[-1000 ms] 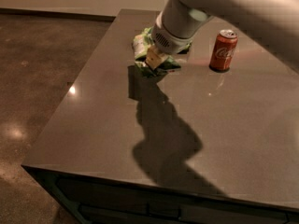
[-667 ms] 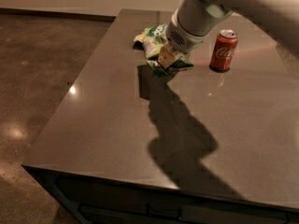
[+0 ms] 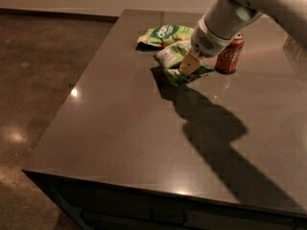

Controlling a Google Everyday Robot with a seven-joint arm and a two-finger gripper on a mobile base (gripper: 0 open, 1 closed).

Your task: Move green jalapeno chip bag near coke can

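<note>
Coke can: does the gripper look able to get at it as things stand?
Not yet: the gripper is shut on the green jalapeno chip bag right beside the coke can, though nothing stands between them.

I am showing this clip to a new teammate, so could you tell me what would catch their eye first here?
The white arm reaches in from the upper right, its gripper down on the green jalapeno chip bag at the far side of the table. The red coke can stands just right of it, a second green bag lies behind, and the arm's long shadow runs across the table.
</note>
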